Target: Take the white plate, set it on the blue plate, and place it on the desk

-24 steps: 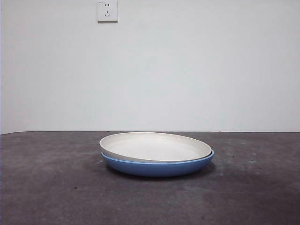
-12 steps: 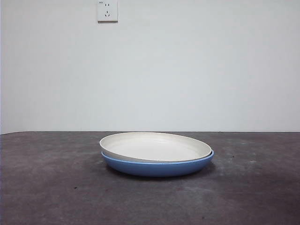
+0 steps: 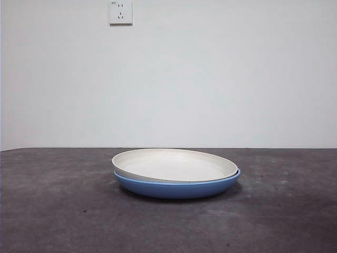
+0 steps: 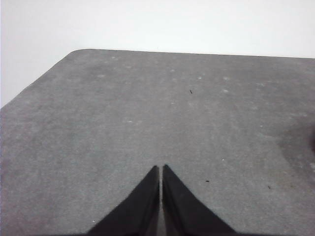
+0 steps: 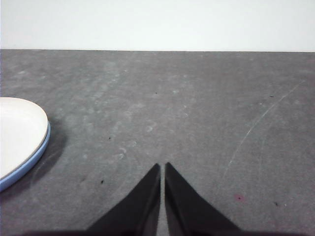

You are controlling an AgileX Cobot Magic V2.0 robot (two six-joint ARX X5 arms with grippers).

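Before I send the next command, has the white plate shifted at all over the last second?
No. The white plate sits nested in the blue plate, in the same spot below the wall socket as in both earlier front views.

The white plate [image 3: 174,164] is a soft cream white with no shine, and the blue plate [image 3: 177,188] is a muted, matte blue. The counter [image 3: 52,211] is dark grey with lighter blotchy patches, tiny black specks and thin pale scratches. The wall [image 3: 210,79] is plain white with a white socket [image 3: 120,12], and both grippers' fingers [image 4: 147,201] [image 5: 147,204] are black.
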